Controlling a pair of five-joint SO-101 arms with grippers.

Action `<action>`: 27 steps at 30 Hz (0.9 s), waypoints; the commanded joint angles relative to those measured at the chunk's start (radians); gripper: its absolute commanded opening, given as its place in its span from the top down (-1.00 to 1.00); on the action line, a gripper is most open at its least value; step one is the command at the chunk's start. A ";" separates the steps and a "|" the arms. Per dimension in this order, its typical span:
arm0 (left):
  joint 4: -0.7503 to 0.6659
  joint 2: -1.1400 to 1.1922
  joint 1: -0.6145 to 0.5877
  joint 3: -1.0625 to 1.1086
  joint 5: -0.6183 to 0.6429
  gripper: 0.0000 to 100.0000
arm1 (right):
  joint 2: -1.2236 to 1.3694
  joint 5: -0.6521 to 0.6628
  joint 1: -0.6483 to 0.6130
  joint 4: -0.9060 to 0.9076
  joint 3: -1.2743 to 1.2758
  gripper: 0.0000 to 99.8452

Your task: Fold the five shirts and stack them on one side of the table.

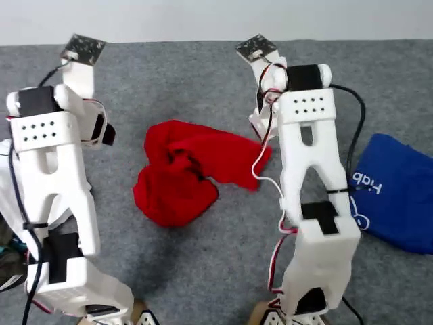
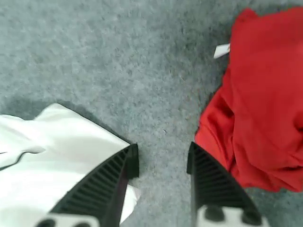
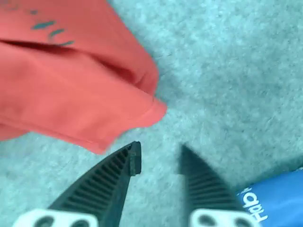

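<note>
In the high view, the red shirt point(image 1: 179, 172) lay crumpled and unfolded near the middle of the grey table point(image 1: 203, 271), a little toward 9 o'clock from centre, between the two white arms. The left arm point(image 1: 54, 176) stood along the 9 o'clock side. The right arm point(image 1: 311, 176) rose from 6 o'clock and separated the red shirt from the blue shirt point(image 1: 396, 196). The blue shirt lay at the 3 o'clock edge, partly cut off by the frame. White lettering point(image 1: 367, 183) ran along the blue shirt's 9 o'clock side.

In the left wrist view, the left gripper point(image 2: 161, 163) hung over bare table with its black ribbed fingers point(image 2: 109, 184) apart and nothing between them. A white cloth point(image 2: 47, 156) lay just beside one finger, and the red shirt point(image 2: 255, 104) lay near the other. A small white tag point(image 2: 221, 50) stuck out at the red shirt's edge, but no writing on it could be made out.

In the right wrist view, the right gripper point(image 3: 158, 161) was also spread and held nothing, above bare table. A corner of the red shirt point(image 3: 71, 80) lay near one finger and carried teal marks point(image 3: 47, 26) too small to read. The blue shirt point(image 3: 279, 198) lay beside the other finger.
</note>
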 commanded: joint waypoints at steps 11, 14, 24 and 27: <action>-0.146 -0.046 -0.078 0.114 -0.008 0.67 | -0.366 0.066 -0.206 0.036 0.605 0.54; -0.173 -0.046 -0.100 0.145 -0.009 0.67 | -0.331 0.029 -0.277 -0.013 0.615 0.53; -0.187 -0.049 -0.170 0.170 -0.014 0.67 | -0.124 -0.180 -0.433 -0.182 0.614 0.53; -0.192 -0.048 -0.187 0.170 -0.015 0.67 | -0.077 -0.201 -0.440 -0.240 0.614 0.53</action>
